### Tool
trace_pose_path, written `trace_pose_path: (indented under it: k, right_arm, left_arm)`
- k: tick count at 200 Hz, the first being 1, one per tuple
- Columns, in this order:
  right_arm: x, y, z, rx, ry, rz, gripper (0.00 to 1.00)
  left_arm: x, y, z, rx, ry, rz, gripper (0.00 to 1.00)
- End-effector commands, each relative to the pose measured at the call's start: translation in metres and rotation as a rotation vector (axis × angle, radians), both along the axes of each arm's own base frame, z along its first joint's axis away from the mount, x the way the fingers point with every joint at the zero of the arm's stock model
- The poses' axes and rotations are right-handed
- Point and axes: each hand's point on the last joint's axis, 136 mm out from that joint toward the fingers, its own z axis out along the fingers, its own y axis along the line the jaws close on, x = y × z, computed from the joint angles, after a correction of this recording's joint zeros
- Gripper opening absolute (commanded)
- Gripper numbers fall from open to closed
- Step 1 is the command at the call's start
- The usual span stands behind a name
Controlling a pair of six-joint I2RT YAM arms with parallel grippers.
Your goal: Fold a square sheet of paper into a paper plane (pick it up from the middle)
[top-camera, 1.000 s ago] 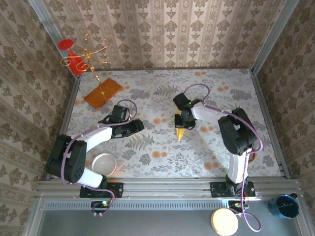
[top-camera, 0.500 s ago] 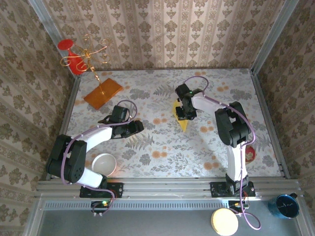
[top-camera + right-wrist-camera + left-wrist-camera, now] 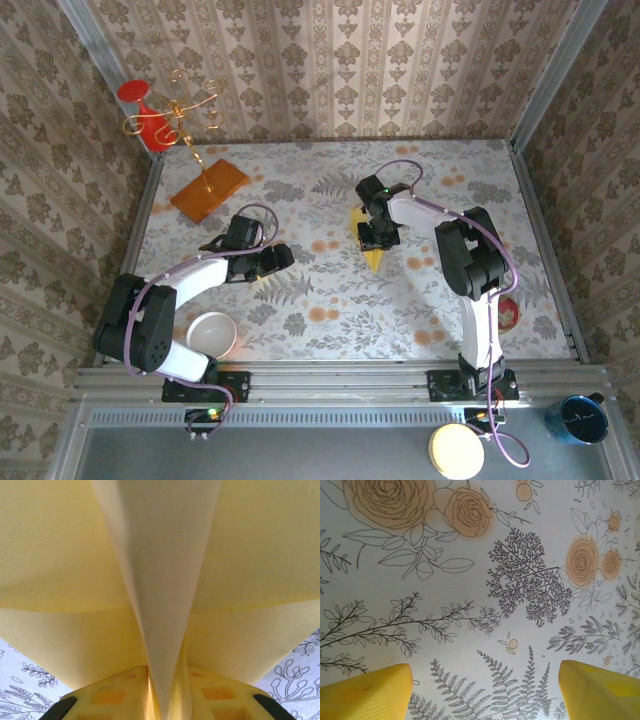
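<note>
Pale-yellow folded paper plane (image 3: 372, 259) is pinched by its centre crease in the right jaws, low at the middle of the floral surface (image 3: 330, 300). Thin folds could spring apart or slip if that pinch slackens; the left jaws gape, holding nothing.

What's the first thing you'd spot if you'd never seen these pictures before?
The bright yellow paper plane in the middle of the flowery table, its centre fold pinched by the right gripper, with its pointed end toward the near edge. Next comes the orange board with its curly gold wire stand near the far left corner. The left gripper hovers open over the table, holding nothing.
</note>
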Motion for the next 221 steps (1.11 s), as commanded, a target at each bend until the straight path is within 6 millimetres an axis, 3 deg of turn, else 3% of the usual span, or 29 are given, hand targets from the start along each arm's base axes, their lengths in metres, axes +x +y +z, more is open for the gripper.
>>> trace_pose_path:
  k: [1, 103, 221]
  right_arm:
    - [-0.017, -0.002, -0.006, -0.021, 0.055, -0.019, 0.26]
    - [-0.014, -0.009, -0.029, -0.159, 0.015, -0.038, 0.4]
    - [0.059, -0.02, -0.019, -0.214, -0.139, -0.049, 0.39]
  left_arm:
    - [0.002, 0.007, 0.004, 0.024, -0.012, 0.013, 0.8]
    - [0.0, 0.013, 0.003, 0.055, -0.019, 0.024, 0.92]
    - [0.002, 0.017, 0.011, 0.08, -0.036, 0.025, 0.99]
